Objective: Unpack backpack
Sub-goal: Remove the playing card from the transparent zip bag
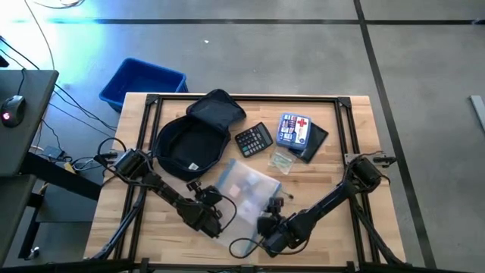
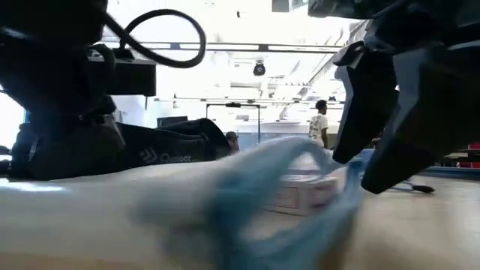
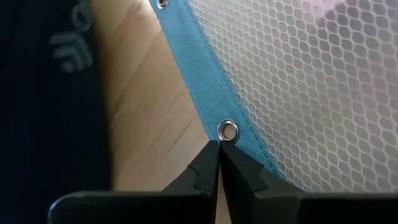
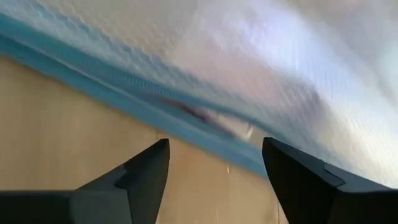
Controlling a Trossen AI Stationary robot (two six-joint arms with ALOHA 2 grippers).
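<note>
The dark navy backpack (image 1: 193,138) lies open on its back at the table's far left, its flap folded back. In front of it a clear mesh pouch (image 1: 244,193) with blue edging lies on the wood, its right edge gaping open. My left gripper (image 3: 219,146) is shut, and its tips stand at the pouch's blue edge band (image 3: 205,81), right by a metal eyelet (image 3: 228,130). My right gripper (image 4: 214,168) is open and slants down over the pouch's other blue edge (image 4: 124,93), with nothing between its fingers. My left gripper's shut fingertips (image 3: 211,155) stand at the outer rim of the pouch's blue band, just beside the eyelet, slanting down from the table's near left. I cannot tell whether they touch the band. The pouch lies on the table with its mouth gaping.
A calculator (image 1: 254,139), a blue first-aid kit (image 1: 294,129) lying on a dark flat case (image 1: 314,142), and a small clear packet (image 1: 282,160) lie beyond the pouch. A blue bin (image 1: 142,82) stands on the floor past the far left corner. A person (image 2: 319,124) stands far off in the room.
</note>
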